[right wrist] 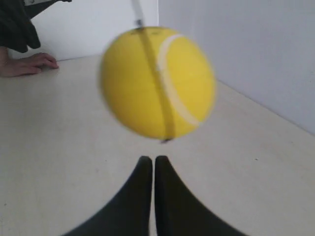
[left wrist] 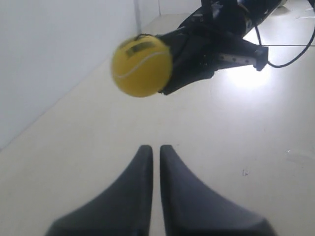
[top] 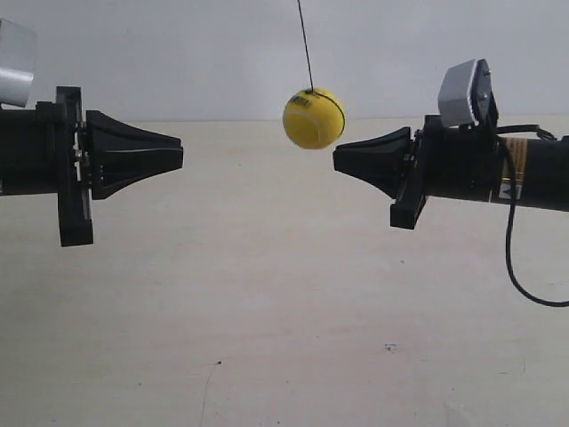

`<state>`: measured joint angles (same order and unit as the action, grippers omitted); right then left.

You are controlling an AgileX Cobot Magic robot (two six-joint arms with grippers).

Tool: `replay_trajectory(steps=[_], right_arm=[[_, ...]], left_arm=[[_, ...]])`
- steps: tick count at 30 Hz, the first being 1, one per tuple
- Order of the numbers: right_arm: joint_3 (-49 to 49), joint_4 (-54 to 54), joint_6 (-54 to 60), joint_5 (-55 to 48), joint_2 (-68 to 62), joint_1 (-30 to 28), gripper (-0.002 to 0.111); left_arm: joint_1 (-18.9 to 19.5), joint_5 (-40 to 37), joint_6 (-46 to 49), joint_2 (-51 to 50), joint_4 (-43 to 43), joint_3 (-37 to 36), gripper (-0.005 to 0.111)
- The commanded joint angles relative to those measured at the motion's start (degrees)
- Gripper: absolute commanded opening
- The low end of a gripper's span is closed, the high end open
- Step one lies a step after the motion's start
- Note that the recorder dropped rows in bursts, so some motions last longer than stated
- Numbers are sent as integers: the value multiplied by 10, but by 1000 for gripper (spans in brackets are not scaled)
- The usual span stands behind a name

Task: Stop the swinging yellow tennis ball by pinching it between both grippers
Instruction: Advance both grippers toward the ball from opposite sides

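The yellow tennis ball hangs on a thin black string above the table, between my two grippers and slightly above their tips. My right gripper points at it from the exterior view's right, its shut tip just short of the ball and a little below it. My left gripper, also shut, points from the left, far from the ball. In the left wrist view the ball floats beyond the left gripper, with the right arm behind it. In the right wrist view the blurred ball looms above the right gripper.
A pale table runs under both arms, with a white wall behind. A black cable loops down from the right arm. A person's hand rests on the table far behind the ball in the right wrist view.
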<state>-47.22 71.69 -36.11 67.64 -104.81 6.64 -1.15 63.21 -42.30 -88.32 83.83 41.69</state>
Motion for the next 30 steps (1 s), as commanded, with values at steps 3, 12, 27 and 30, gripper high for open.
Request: replay_trajectory(steps=[3, 12, 27, 30], right_arm=[[-15, 5, 1, -30, 1, 43, 0], [-15, 6, 1, -50, 1, 49, 0], [-23, -2, 14, -50, 1, 49, 0], [-31, 2, 7, -48, 1, 49, 0]], left_arm=[[-1, 12, -10, -1, 8, 7, 5], [-1, -5, -10, -1, 11, 7, 5], [-1, -8, -10, -1, 13, 7, 5], [-1, -8, -10, -1, 17, 7, 5]])
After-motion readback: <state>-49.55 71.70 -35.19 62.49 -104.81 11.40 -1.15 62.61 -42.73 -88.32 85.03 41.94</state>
